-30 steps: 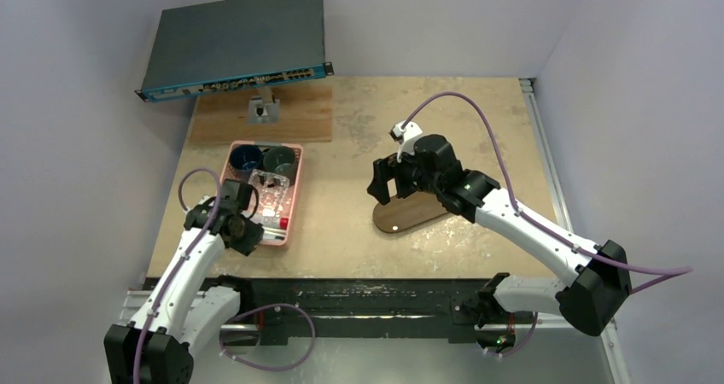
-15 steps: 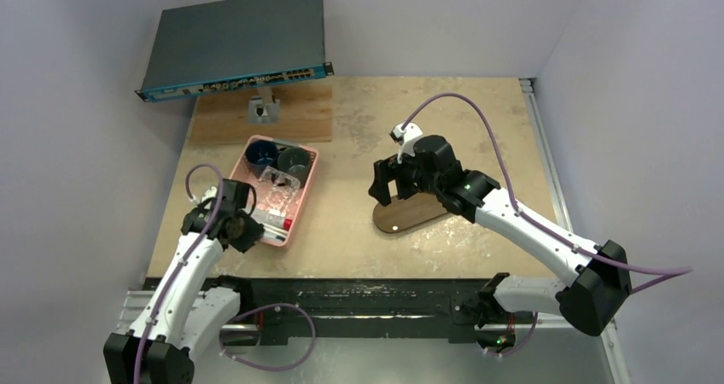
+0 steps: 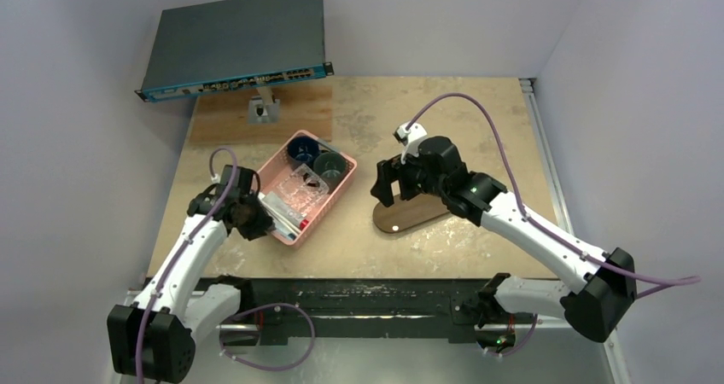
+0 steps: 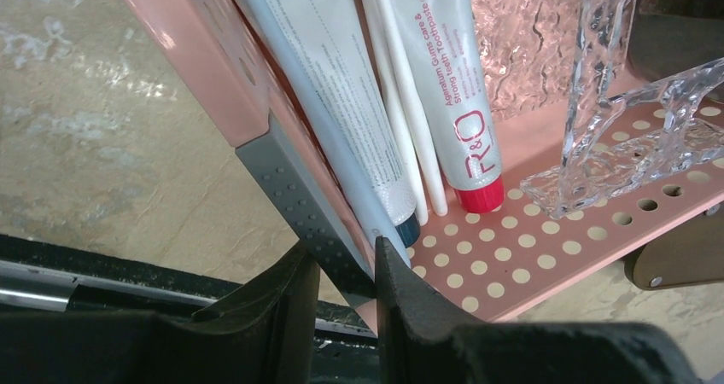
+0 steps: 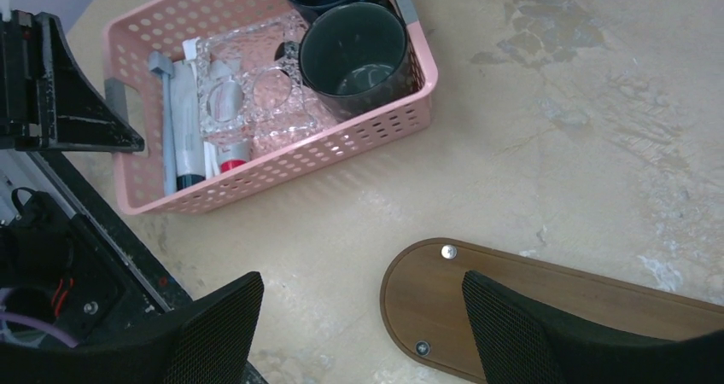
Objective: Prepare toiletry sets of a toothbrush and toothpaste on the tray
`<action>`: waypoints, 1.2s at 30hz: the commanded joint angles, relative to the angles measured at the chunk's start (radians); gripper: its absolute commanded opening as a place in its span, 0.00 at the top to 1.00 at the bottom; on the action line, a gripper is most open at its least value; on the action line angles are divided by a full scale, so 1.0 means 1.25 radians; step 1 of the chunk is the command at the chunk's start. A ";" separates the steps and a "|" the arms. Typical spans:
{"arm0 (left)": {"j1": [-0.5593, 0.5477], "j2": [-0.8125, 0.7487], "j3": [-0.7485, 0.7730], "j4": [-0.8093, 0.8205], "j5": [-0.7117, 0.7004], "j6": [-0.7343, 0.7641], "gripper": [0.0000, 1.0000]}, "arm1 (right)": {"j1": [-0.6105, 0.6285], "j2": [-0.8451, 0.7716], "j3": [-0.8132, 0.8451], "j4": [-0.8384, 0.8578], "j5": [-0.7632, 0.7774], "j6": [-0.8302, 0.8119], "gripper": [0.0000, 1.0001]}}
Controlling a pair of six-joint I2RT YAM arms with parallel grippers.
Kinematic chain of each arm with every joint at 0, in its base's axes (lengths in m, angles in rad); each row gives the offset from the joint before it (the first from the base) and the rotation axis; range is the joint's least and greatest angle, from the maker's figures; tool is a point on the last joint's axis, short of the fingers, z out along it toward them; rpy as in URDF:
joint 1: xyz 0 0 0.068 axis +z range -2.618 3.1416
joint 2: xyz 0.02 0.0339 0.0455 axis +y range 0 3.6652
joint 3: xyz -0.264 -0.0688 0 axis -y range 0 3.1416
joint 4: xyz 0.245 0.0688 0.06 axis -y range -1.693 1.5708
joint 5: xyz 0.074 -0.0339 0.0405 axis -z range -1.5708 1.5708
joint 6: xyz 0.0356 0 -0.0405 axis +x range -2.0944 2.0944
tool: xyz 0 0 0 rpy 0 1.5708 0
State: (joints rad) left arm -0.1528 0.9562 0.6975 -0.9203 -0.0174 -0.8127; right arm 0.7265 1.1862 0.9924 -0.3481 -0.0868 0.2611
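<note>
Two toothpaste tubes, one red-capped [image 4: 452, 85] and one dark-capped [image 4: 341, 102], lie in the pink basket [image 4: 205, 68] with two slim white toothbrushes [image 4: 401, 119] between them. My left gripper [image 4: 346, 260] is shut on the basket's near rim at its grey handle strip. In the top view the left gripper [image 3: 256, 222] is at the basket's [image 3: 335, 203] left end. The dark brown tray [image 3: 410, 213] lies bare to the right. My right gripper [image 5: 363, 316] is open and empty, hovering over the tray's [image 5: 529, 307] left end.
Two dark mugs [image 3: 300, 149] [image 3: 330, 166] and a clear glass holder [image 3: 303, 186] also sit in the basket. A grey network switch [image 3: 235, 43] and a wooden board [image 3: 256, 115] are at the back left.
My left gripper has dragged the basket to the right and turned it, bringing it closer to the tray. The right arm has barely moved.
</note>
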 commanded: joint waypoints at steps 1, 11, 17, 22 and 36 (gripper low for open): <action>-0.007 0.007 0.057 0.110 0.119 0.110 1.00 | 0.003 -0.036 0.004 -0.005 0.020 0.003 0.12; -0.040 0.122 0.176 0.120 0.147 0.184 1.00 | 0.003 -0.059 -0.005 -0.011 0.024 0.005 0.12; -0.078 0.215 0.262 0.117 0.136 0.199 1.00 | 0.003 -0.080 -0.016 -0.008 0.027 0.009 0.12; -0.104 0.273 0.317 0.134 0.140 0.218 1.00 | 0.003 -0.099 -0.026 -0.012 0.026 0.011 0.12; -0.194 0.488 0.506 0.141 0.145 0.269 1.00 | 0.004 -0.140 -0.049 -0.023 0.024 0.012 0.12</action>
State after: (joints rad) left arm -0.3485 1.5303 1.2232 -0.8177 0.0887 -0.5194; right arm 0.7265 1.0359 0.9409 -0.3817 -0.0696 0.2687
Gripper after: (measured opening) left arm 0.235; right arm 0.884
